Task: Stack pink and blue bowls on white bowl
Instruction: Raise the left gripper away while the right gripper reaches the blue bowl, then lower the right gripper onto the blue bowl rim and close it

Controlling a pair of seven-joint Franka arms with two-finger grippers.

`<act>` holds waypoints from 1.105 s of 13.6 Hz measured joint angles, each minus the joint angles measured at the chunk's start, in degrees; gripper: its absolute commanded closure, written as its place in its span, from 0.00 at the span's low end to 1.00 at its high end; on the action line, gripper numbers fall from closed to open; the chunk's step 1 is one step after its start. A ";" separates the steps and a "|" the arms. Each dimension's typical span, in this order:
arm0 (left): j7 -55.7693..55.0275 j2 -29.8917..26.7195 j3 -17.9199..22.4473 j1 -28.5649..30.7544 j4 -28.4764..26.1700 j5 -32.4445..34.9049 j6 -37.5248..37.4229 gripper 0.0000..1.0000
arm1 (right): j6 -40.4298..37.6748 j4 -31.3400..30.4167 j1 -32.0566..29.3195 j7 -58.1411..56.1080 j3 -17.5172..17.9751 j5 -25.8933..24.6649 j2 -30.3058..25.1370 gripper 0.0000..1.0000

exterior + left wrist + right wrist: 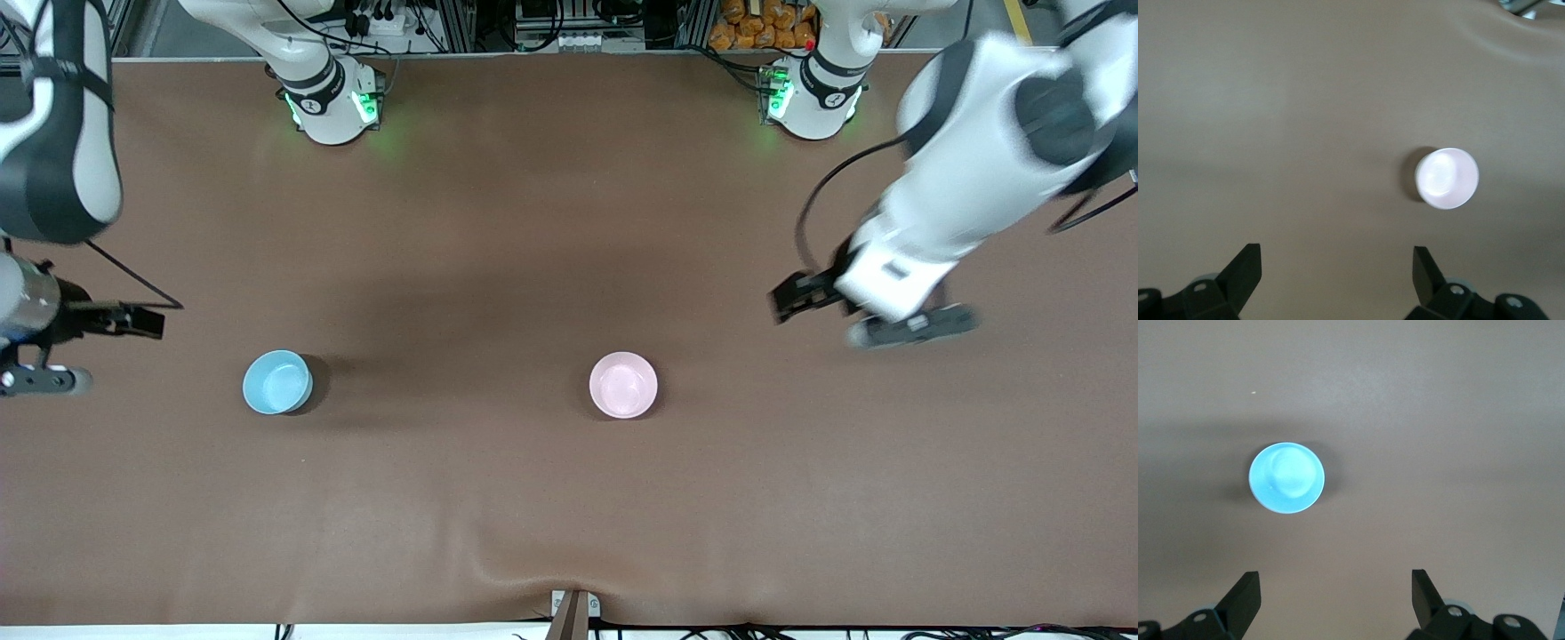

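Note:
The pale pink bowl [623,384] stands upright on the brown table near the middle; it also shows in the left wrist view [1447,178]. The sky blue bowl [277,381] stands upright toward the right arm's end of the table and shows in the right wrist view [1286,478]. The white bowl is not in view. My left gripper [911,326] [1337,257] is open and empty, over bare table toward the left arm's end, apart from the pink bowl. My right gripper [53,380] [1335,580] is open and empty, over the table's end, apart from the blue bowl.
The brown cloth [498,498] covers the whole table and has a wrinkle [569,573] at the edge nearest the front camera. The two arm bases [333,102] [813,98] stand along the edge farthest from it.

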 measured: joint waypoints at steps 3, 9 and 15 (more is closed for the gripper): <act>2.77 -3.16 0.05 5.30 2.43 0.10 -7.33 0.00 | 2.76 -0.19 -3.10 -0.32 -0.06 5.22 4.50 0.00; 12.24 -6.69 0.08 11.78 2.58 0.13 -13.29 0.00 | 16.95 -11.58 -5.67 -7.62 0.37 16.92 5.98 0.00; 12.15 -10.42 -1.12 11.42 -1.04 0.13 -13.45 0.00 | 40.92 -28.73 -0.40 -7.63 0.51 16.85 5.99 0.00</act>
